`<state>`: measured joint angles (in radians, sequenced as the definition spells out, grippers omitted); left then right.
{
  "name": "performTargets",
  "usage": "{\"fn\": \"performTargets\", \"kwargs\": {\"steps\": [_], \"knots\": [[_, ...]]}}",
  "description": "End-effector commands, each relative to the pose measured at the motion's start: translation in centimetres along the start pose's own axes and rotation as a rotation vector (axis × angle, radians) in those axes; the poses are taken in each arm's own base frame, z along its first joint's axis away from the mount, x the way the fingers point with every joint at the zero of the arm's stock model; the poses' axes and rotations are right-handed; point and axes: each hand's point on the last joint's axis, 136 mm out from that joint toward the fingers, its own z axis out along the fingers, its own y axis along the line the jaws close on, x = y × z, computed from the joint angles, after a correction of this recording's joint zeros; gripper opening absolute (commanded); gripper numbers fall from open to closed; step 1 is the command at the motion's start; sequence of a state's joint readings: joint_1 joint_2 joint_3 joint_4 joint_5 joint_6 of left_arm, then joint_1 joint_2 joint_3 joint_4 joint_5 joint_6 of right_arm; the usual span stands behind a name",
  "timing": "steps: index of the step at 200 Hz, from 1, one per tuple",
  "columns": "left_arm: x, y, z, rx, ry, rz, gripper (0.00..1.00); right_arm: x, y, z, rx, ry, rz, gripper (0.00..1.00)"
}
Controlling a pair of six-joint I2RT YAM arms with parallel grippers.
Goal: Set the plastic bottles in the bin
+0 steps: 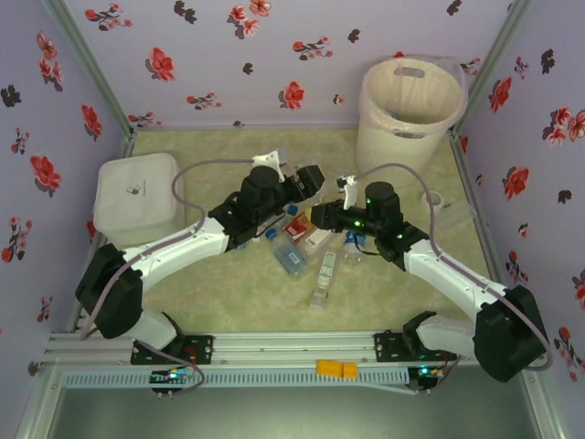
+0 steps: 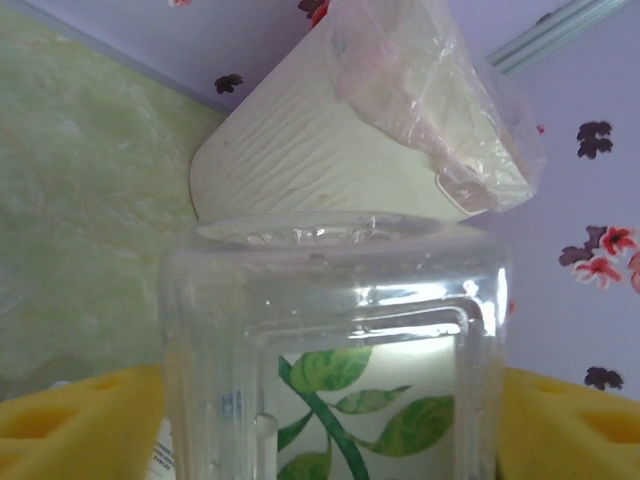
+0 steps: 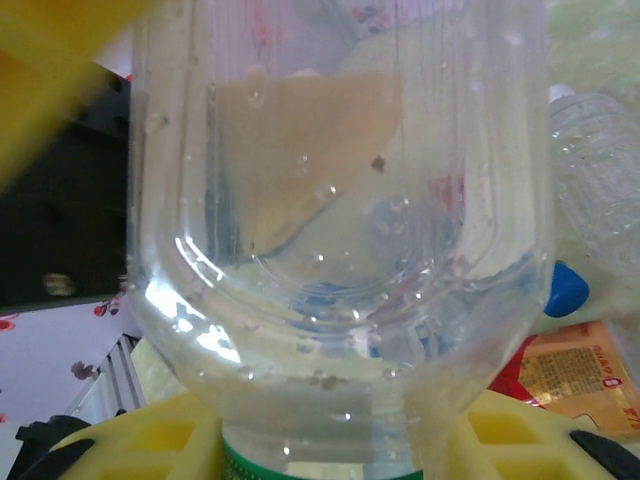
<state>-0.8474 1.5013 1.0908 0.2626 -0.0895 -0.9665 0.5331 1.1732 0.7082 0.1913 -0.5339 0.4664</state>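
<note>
The left claw [image 2: 330,425] is letting go of a clear plastic bottle with a green-leaf label [image 2: 330,330], with yellow pads [image 2: 80,420] to either side of it. The right claw [image 3: 335,445] is closed round the same clear plastic bottle, which has a green band [image 3: 340,250]. It has droplets inside, and the pads grip its lower end.

The tall round cream-beige plastic bin [image 1: 402,146] stands in the far right corner, with a clear liner [image 2: 440,90] spilling over its rim. From the left wrist it rises straight beyond the held bottle.

Both claws crowd close together over the middle of the pale green mat [image 1: 228,293]. The right arm's black wrist [image 1: 379,206] sits roughly between the bin and the loose plastic bottles [image 1: 306,256] lying there.

I make out about six in that heap, though the arms cover some, so I cannot give a sure count. Among them are an orange-red labelled one [image 3: 575,370] and a blue cap [image 3: 565,290].

Otherwise there is one bin, and one white rounded square box [image 1: 137,197] at the left. One white tape roll [image 1: 434,198] lies just right of the right arm, near the bin. There are two arms, both claws at the same bottle.
</note>
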Motion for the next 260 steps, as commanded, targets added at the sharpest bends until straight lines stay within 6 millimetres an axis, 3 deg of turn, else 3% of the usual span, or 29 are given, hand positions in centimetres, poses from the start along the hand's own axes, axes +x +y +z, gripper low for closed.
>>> {"fn": "performTargets", "kwargs": {"steps": [1,41,68,81,118,160,180,198,228,260], "knots": [[-2.2,-1.1,-1.0,0.052,-0.036,-0.018,1.00,-1.2,-0.3,-0.9,0.072,-0.029,-0.043,0.37],[-6.5,2.0,-3.5,-0.015,-0.104,0.022,1.00,-3.7,-2.1,-2.8,0.194,-0.051,-0.040,0.36],[-8.4,5.6,-5.9,-0.103,-0.149,0.059,1.00,-7.2,-3.6,-4.7,0.301,-0.092,-0.045,0.36],[-8.4,8.0,-7.1,-0.165,-0.160,0.060,1.00,-10.0,-4.3,-6.1,0.372,-0.126,-0.056,0.36],[-5.0,13.2,-8.9,-0.280,-0.110,0.080,1.00,-18.3,-6.1,-10.2,0.533,-0.229,-0.072,0.36],[1.8,18.0,-9.6,-0.364,0.059,0.094,1.00,-25.4,-10.6,-13.6,0.707,-0.350,-0.050,0.36],[4.1,19.6,-10.6,-0.418,0.113,0.085,1.00,-27.2,-13.0,-14.0,0.785,-0.364,-0.053,0.36],[4.9,20.6,-11.6,-0.458,0.106,0.051,1.00,-27.9,-15.8,-13.8,0.855,-0.350,-0.047,0.37],[4.4,22.8,-13.9,-0.559,-0.040,-0.074,1.00,-27.8,-19.9,-12.9,0.952,-0.286,-0.036,0.37],[4.1,23.3,-14.9,-0.595,-0.076,-0.127,1.00,-27.7,-22.1,-12.7,1.000,-0.240,-0.038,0.38]]}}
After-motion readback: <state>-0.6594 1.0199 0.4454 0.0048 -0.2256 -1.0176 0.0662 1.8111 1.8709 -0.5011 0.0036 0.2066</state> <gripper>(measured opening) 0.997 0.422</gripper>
